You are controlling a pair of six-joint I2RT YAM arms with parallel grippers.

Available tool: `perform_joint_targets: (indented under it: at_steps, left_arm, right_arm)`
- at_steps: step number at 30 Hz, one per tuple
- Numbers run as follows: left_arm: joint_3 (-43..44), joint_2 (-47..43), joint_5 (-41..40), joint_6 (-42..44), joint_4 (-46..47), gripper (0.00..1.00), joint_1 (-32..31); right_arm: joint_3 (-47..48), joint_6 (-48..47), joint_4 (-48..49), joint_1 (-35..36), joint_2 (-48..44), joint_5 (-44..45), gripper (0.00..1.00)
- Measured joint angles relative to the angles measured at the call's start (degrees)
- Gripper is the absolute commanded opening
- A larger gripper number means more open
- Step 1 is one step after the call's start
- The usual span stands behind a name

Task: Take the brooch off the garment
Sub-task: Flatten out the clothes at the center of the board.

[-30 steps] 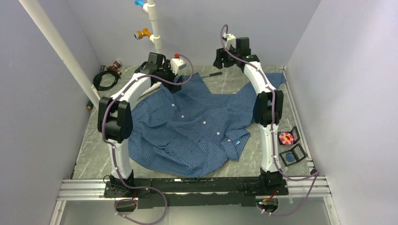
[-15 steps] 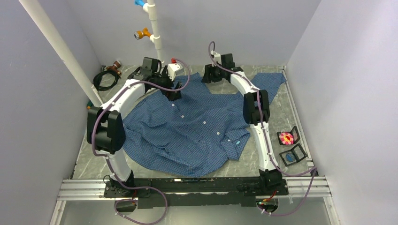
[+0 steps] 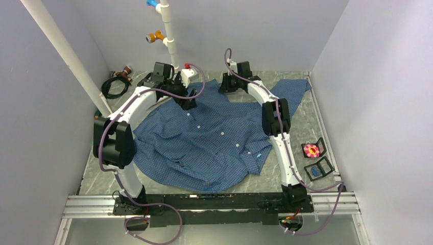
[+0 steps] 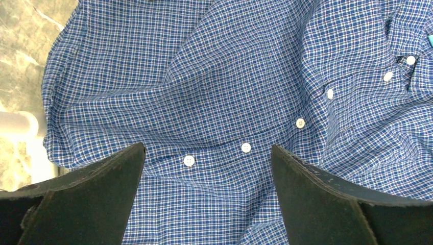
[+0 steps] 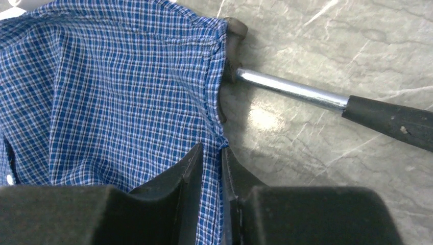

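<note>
Brooch [image 3: 311,150], tiny and blurry, lies on shirt's near-right part, round. Left gripper [image 4: 207,150] gapes over buttons [image 4: 245,147]; right gripper [image 5: 212,150] pinches shirt's edge.

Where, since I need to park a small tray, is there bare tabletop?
Bare marble lies near-left, between the shirt, the left wall and the front rail; also far-right, beside the sleeve. Crowded: the far-left corner with the cable coil, the right edge with black cases.
</note>
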Motion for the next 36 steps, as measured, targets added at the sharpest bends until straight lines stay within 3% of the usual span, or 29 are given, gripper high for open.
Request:
perform_joint_targets:
  at_steps: [2,9,21,36]
  left_arm:
    - [0.0,0.0,0.0,-0.4,-0.4,0.98,0.2]
    - [-0.4,-0.5,0.8,-1.6,-1.4,0.99,1.2]
    - [-3.5,-2.9,1.5,-2.6,-1.6,0.99,2.1]
    - [-4.2,-2.9,1.2,-4.9,-0.7,1.0,3.9]
  right_arm:
    - [1.0,0.0,0.0,0.1,0.7,0.0,0.0]
    - [2.1,-1.4,1.3,0.2,1.4,4.0,0.0]
    - [5.7,-15.4,18.5,0.7,2.4,25.9,0.0]
    - [12.6,-32.3,42.4,1.6,14.6,31.3,0.0]
